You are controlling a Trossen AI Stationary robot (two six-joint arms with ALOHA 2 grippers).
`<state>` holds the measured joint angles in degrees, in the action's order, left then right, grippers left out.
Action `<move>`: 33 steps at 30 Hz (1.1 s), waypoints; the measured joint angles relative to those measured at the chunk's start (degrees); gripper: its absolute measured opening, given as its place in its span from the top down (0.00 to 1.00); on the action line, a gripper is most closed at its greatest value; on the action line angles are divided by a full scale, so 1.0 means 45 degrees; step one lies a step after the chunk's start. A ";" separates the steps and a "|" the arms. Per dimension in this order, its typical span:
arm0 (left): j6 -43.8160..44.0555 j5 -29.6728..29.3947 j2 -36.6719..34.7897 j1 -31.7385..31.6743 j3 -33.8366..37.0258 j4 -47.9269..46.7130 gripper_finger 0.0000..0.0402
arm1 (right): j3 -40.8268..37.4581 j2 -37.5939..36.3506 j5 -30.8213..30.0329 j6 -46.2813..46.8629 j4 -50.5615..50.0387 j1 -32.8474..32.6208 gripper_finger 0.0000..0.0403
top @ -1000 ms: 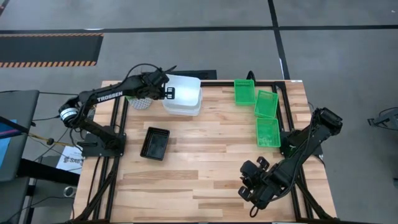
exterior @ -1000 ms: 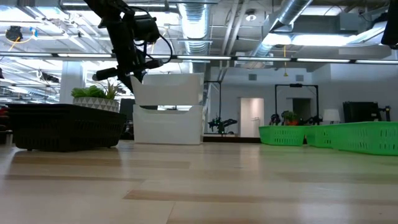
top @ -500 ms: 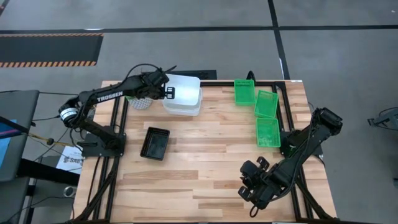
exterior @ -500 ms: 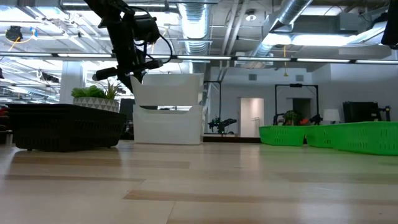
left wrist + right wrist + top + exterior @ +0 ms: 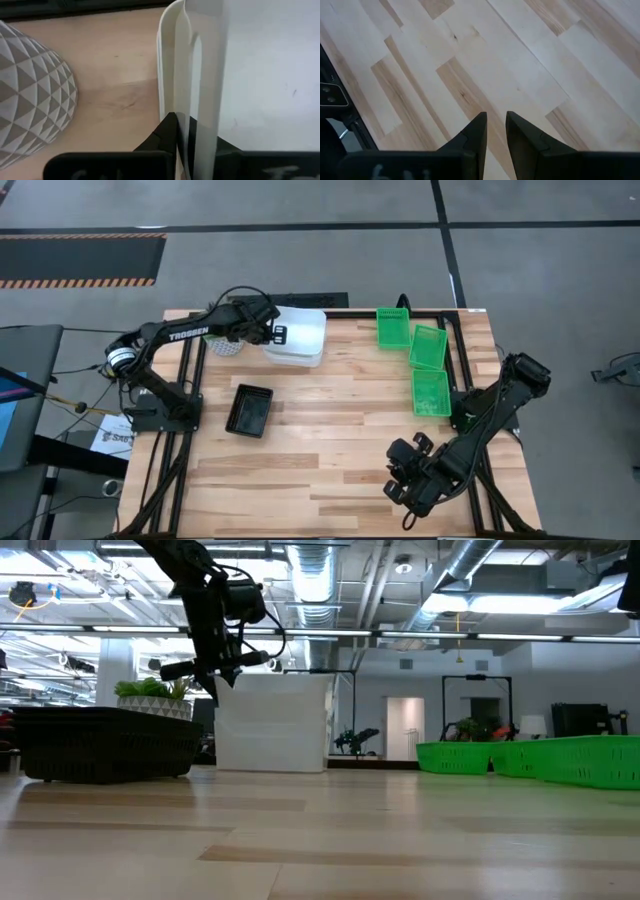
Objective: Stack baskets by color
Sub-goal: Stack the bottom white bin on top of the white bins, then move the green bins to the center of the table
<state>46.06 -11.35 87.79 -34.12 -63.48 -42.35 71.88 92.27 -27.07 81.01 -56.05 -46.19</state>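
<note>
White baskets (image 5: 298, 337) stand stacked at the table's far left; in the low view the stack (image 5: 275, 725) reads as one white block. My left gripper (image 5: 277, 333) is shut on the top basket's left wall. A black basket (image 5: 250, 410) lies alone on the wood nearer the front. Three green baskets (image 5: 393, 327), (image 5: 428, 346), (image 5: 431, 392) rest side by side on the table at the far right. My right gripper (image 5: 405, 480) hovers over bare wood near the front right, with a narrow gap between its fingers (image 5: 494, 130) and nothing in it. My left gripper (image 5: 192, 125) pinches the top white basket's side wall at its rim (image 5: 192, 75), one finger (image 5: 170, 130) outside the basket and the other inside. The fingers come slanting down from the table's left. The basket sits level, nested on the white stack.
A potted plant in a white faceted pot (image 5: 225, 345) stands just left of the white stack, close under my left arm. The middle and near part of the wooden table (image 5: 330, 450) is bare wood. Dark frame rails run along the table's edges.
My left gripper has gone down, still shut on the top white basket. That basket hung above the lower white one with a gap showing; it now sits nested on it, so the stack looks like one block in the low view.
</note>
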 joint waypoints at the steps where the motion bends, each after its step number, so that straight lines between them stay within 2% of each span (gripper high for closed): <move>1: 0.0049 0.0019 0.0000 -0.0029 0.0000 -0.0031 1.00 | 0.0000 0.0000 0.0000 0.0000 0.0000 0.0000 0.76; 5: 0.0012 0.0137 0.0000 -0.0056 0.0000 -0.0022 0.99 | 0.0000 0.0000 0.0000 -0.0060 -0.0017 0.0000 0.76; 9: -0.0187 0.0322 0.0000 -0.0061 0.0000 -0.0018 0.92 | 0.0000 0.0000 0.0000 -0.0059 -0.0019 0.0000 0.76; 17: -0.1253 0.1132 0.0000 -0.0066 -0.0130 0.0297 0.66 | 0.0000 0.0000 0.0000 -0.0087 -0.0015 0.0005 0.76; 25: -0.2215 0.1113 -0.0005 -0.0085 -0.1344 -0.0398 0.42 | 0.0000 0.0000 0.0000 -0.0092 0.0009 0.0005 0.76; 29: -0.2733 0.1109 -0.0010 -0.0199 -0.1917 -0.1349 0.36 | 0.0000 0.0000 0.0000 -0.0097 0.0000 0.0005 0.76; 33: -0.3814 0.1101 -0.0008 -0.0398 -0.3044 -0.2789 0.34 | 0.0000 0.0000 0.0005 -0.0007 -0.0015 -0.0058 0.76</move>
<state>28.89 -6.40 87.75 -35.91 -77.18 -54.90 71.88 92.27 -27.05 80.98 -56.12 -46.45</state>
